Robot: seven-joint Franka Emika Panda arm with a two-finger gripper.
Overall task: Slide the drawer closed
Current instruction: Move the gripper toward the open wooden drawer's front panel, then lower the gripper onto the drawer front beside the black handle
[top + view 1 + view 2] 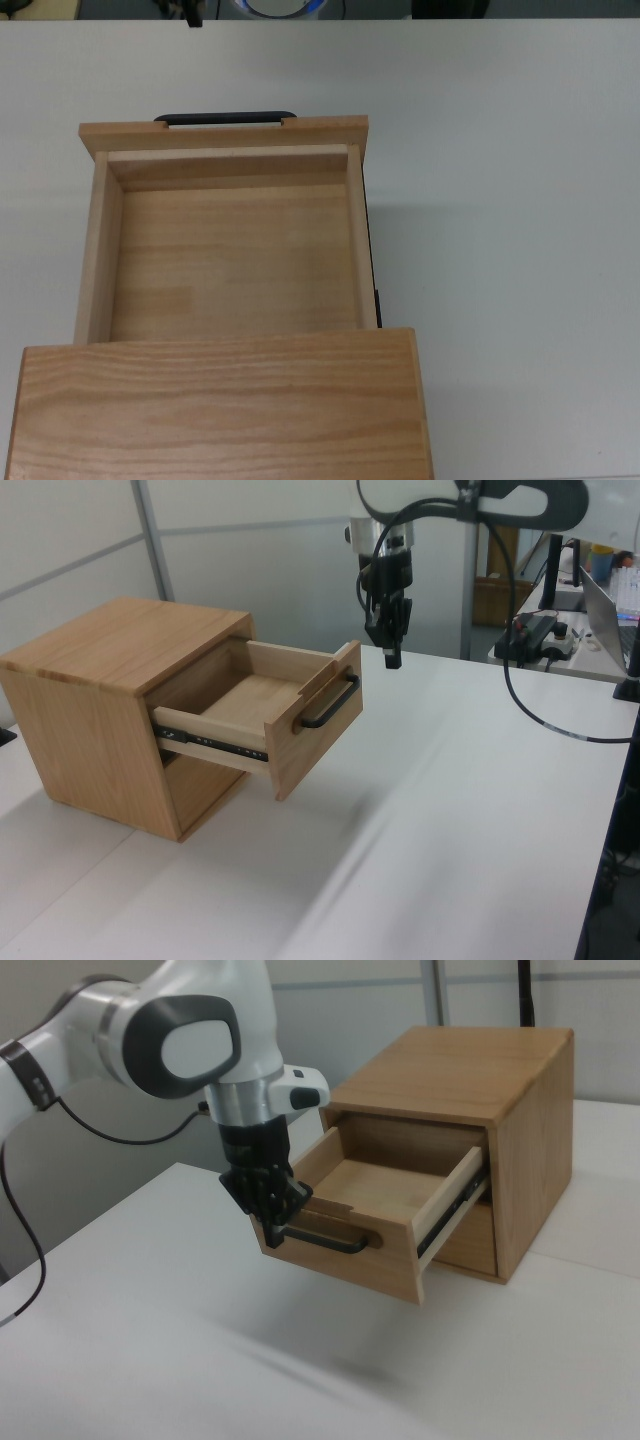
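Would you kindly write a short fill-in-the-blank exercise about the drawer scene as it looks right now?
1. The drawer is pulled ____ of the wooden cabinet.
2. The inside of the drawer holds ____.
3. The handle on the drawer's front panel is coloured ____.
4. In the left view the gripper hangs ____ the white table, touching nothing.

Missing words: out; nothing; black; above

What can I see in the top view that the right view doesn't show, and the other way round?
Only the top view looks straight down into the drawer, showing the bare floor of its pulled-out part and nothing inside. Only the right view shows the white robot arm and its gripper in front of the handle, plus the slide rail and the cabinet's side. Both show the drawer pulled out of the wooden cabinet on the white table.
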